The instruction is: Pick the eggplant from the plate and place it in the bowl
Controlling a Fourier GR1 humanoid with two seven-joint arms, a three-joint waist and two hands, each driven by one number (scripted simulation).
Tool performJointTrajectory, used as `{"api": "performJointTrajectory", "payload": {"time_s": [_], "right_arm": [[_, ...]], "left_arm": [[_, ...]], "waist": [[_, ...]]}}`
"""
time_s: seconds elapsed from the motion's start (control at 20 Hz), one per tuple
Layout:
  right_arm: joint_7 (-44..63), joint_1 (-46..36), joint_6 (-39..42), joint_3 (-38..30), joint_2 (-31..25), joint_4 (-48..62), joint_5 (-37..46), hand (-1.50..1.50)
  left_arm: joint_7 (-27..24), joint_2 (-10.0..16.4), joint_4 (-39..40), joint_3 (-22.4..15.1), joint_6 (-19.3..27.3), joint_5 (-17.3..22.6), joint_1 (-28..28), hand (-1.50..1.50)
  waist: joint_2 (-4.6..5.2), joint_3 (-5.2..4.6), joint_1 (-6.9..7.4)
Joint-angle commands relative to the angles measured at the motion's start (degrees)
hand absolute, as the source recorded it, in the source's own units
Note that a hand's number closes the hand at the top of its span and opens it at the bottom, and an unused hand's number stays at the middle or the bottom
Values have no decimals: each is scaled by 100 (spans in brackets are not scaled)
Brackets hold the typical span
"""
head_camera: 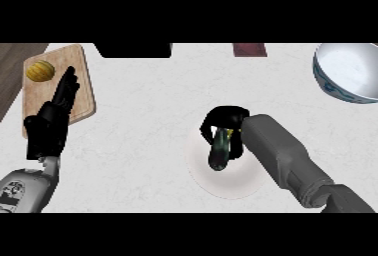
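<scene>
We see the eggplant (pixel 219 154) over the white plate (pixel 232 187), near the middle of the counter. Its long side runs up and down in our view, and its free end points toward us. It is dark and shiny, with some yellow-green at the top. Our right hand (pixel 225 120) curls its fingers round that top end and hides it. We cannot tell if the eggplant touches the plate. The bowl (pixel 330 85) is well apart, cut off at the right edge. Our left hand (pixel 53 117) rests open with straight fingers over the cutting board (pixel 83 100), beside a yellow fruit (pixel 40 71).

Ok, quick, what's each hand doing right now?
Left hand: open, holding nothing.
Right hand: shut on the eggplant, over the plate.
</scene>
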Motion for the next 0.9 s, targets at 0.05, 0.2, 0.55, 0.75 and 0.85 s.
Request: {"api": "performJointTrajectory", "payload": {"time_s": [0.05, 0.2, 0.55, 0.75, 0.85], "right_arm": [[2178, -165, -1081, -1022, -42, 705, -799, 150], [3150, -425, -1984, -1447, 410, 600, -1173, 150], [3937, -973, -3820, -2252, 443, -328, -1793, 150], [4620, -1026, -4487, -2230, 124, -626, -1654, 150], [5015, -1037, -4676, -2077, -153, -658, -1449, 150]], "left_arm": [[89, 39, 14, 120, 57, 36, 92, 0], [96, 62, 59, 100, 18, 4, 142, 0], [-118, 89, 25, 213, 23, 19, 488, 0], [244, 175, -280, 317, -2, 111, 369, 0], [-97, 199, -99, 386, -36, 93, 602, 0]], "waist": [[-130, -17, -294], [-106, -14, -272], [-168, -14, -403], [-189, -6, -442], [-188, -18, -498]]}}
